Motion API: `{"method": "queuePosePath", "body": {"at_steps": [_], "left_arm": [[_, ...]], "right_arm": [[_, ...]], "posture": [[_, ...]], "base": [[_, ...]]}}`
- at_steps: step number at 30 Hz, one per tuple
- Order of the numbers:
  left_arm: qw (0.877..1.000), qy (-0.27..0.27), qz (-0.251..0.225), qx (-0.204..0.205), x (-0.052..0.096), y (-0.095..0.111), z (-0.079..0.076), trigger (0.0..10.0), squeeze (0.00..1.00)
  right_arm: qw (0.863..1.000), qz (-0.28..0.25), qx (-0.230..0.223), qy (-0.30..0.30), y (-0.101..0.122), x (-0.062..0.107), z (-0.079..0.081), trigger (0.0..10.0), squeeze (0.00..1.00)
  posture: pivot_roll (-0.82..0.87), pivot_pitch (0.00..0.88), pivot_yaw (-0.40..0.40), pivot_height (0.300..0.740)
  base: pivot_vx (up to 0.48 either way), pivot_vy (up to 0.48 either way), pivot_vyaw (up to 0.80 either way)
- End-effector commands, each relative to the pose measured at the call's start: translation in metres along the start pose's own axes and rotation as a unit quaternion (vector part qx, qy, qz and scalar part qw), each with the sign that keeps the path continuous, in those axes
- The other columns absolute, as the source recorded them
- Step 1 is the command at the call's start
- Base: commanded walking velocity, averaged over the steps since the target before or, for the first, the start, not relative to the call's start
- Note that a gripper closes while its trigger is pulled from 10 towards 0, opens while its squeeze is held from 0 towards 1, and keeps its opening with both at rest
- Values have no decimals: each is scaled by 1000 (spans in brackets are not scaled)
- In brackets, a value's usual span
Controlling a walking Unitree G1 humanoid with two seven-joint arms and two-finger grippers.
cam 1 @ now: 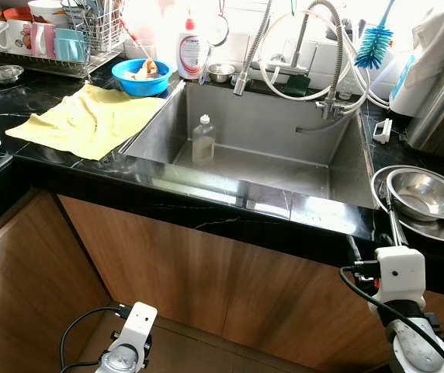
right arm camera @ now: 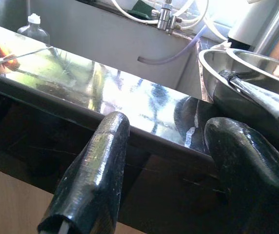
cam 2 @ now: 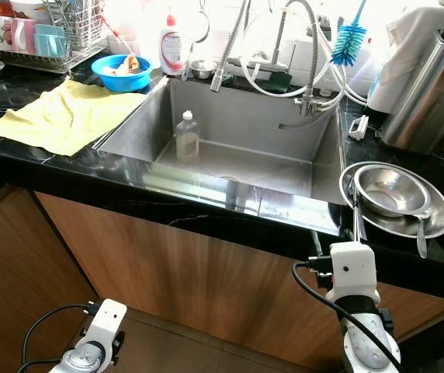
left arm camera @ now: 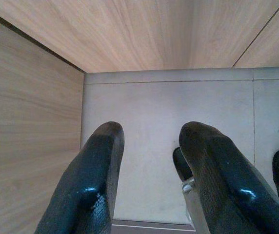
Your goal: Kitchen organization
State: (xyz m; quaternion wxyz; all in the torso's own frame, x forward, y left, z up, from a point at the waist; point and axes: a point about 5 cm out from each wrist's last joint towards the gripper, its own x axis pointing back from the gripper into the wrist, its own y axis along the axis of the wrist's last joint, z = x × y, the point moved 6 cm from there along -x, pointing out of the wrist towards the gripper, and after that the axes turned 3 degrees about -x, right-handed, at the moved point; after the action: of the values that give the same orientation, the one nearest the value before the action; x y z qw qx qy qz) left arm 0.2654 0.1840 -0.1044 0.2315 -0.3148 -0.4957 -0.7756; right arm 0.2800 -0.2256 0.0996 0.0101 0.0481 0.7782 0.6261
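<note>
A steel sink (cam 1: pixel 268 124) is set in the black counter, with a clear plastic bottle (cam 1: pixel 203 140) standing upright inside it. Stacked steel bowls (cam 1: pixel 424 194) lie on the counter at the right, with a ladle handle (cam 1: pixel 393 221) resting across them. My right gripper (right arm camera: pixel 169 131) is open at the counter's front edge, facing those bowls (right arm camera: pixel 256 68) and holding nothing. My right arm (cam 1: pixel 399 276) is raised in front of the cabinet. My left gripper (left arm camera: pixel 149 141) is open, hanging low over the tiled floor by the wooden cabinet.
A yellow cloth (cam 1: pixel 90 120) lies left of the sink. Behind it are a blue bowl (cam 1: pixel 140 78), a dish soap bottle (cam 1: pixel 192 50) and a dish rack (cam 1: pixel 51 35) with mugs. A blue brush (cam 1: pixel 373 43), hoses and steel appliances (cam 1: pixel 439 85) crowd the back right.
</note>
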Motion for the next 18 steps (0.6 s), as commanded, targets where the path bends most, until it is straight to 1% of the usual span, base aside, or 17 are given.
{"method": "queuePosePath", "body": {"at_steps": [1,18], "left_arm": [[1000,-1,9,-5,0,-3,-2,10000,0],[1000,-1,8,-4,0,-2,-2,10000,0]], "right_arm": [[1000,1,0,-4,0,-2,-5,10000,0],[1000,-12,3,-13,7,-5,-7,10000,0]], "posture": [[-48,0,-77,740],[-46,0,-79,740]], "base": [[0,0,0],[0,0,0]]}}
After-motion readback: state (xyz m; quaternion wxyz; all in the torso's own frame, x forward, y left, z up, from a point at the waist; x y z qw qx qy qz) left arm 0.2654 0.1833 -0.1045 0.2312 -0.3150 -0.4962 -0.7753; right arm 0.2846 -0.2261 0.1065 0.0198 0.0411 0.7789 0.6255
